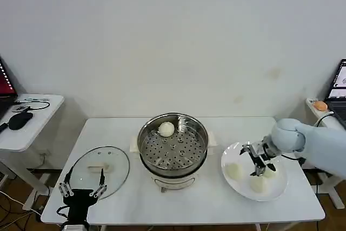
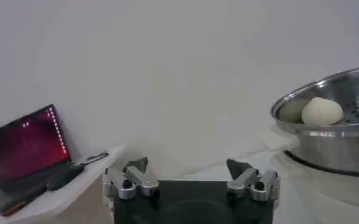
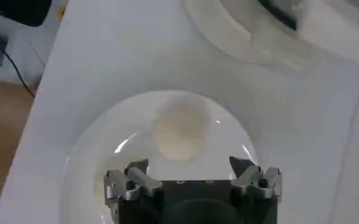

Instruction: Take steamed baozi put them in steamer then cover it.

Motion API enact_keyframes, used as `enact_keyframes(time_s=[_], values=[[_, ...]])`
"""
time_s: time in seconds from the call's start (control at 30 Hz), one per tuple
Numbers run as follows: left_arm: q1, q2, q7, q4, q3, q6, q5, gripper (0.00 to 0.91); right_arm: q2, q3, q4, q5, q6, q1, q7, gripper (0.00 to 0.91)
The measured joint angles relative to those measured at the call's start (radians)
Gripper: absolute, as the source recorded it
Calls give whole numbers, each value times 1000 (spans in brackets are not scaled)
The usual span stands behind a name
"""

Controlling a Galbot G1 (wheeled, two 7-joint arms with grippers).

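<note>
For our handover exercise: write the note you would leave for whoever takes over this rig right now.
Right gripper: open, empty, over the white plate among three baozi.
Left gripper: open, idle at the table's near left edge, beside the cover.
Steamer: at table centre, uncovered, one baozi on its tray.
Done: one bun loaded.
Left: move three buns, then put the cover on.
</note>
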Motion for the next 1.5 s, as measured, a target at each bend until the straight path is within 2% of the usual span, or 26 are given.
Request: enact_keyframes(time_s=[0.53, 0.7, 0.87, 1.07, 1.5], values=[[-12, 4, 2, 15, -6, 1, -3, 907, 106, 82, -118, 8, -12, -123, 1, 907], [-16, 4, 2, 19, -8, 1, -6, 907, 138, 94, -144, 7, -17, -141, -1, 796], [-20, 2, 2, 23, -6, 1, -6, 907, 154, 103, -162, -1, -23, -149, -4, 746], [-19, 0, 2, 22, -5, 1, -6, 907, 160, 110, -172, -5, -31, -155, -11, 645], [-16, -3, 1, 15, -1, 1, -4, 907, 140, 114, -165, -15, -22, -138, -41, 584]])
